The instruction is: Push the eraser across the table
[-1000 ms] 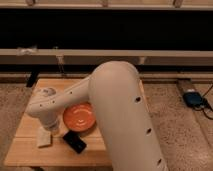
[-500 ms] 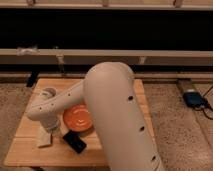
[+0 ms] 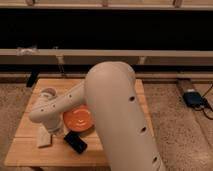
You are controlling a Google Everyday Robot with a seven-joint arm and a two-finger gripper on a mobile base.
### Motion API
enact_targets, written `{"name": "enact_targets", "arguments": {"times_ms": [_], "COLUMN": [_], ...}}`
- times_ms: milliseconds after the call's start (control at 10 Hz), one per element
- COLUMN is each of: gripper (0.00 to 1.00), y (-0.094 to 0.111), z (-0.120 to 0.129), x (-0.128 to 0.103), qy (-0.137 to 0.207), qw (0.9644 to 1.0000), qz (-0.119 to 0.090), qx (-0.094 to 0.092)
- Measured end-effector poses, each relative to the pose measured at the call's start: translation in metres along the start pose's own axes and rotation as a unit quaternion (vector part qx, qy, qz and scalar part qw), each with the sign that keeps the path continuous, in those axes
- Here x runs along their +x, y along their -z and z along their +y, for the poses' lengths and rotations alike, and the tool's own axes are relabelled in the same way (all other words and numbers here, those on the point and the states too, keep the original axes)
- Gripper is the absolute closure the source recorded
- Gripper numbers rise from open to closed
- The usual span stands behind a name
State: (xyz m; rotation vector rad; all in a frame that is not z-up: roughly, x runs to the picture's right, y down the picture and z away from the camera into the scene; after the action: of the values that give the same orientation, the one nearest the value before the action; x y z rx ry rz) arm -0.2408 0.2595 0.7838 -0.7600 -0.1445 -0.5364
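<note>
The eraser (image 3: 75,142) is a small flat black block lying on the light-wood table (image 3: 27,150), just in front of the orange plate (image 3: 78,120). My white arm reaches over the table from the right and bends down at the left. The gripper (image 3: 54,131) is low over the table, between a pale beige block (image 3: 44,138) and the plate, just left of the eraser. The arm's wrist covers most of the gripper.
A small round pale object (image 3: 48,92) stands at the table's back left. A dark device with a cable (image 3: 192,98) lies on the floor to the right. A low rail and a dark wall run behind the table.
The arm's big upper link has swung a little to the left. The eraser has shifted slightly to the right; the plate and the beige block have stayed where they were.
</note>
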Motion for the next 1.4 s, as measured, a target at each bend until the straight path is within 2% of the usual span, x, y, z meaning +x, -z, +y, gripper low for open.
{"name": "enact_targets", "arguments": {"times_ms": [700,1400], "gripper": [1.0,1.0], "y": [-0.005,-0.01], "z": [0.03,0.068], "x": [0.02,0.042], "qy": [-0.028,-0.064], "qw": [0.9994,0.9974], "qz": [0.008,0.006], "qx": [-0.017,-0.034]}}
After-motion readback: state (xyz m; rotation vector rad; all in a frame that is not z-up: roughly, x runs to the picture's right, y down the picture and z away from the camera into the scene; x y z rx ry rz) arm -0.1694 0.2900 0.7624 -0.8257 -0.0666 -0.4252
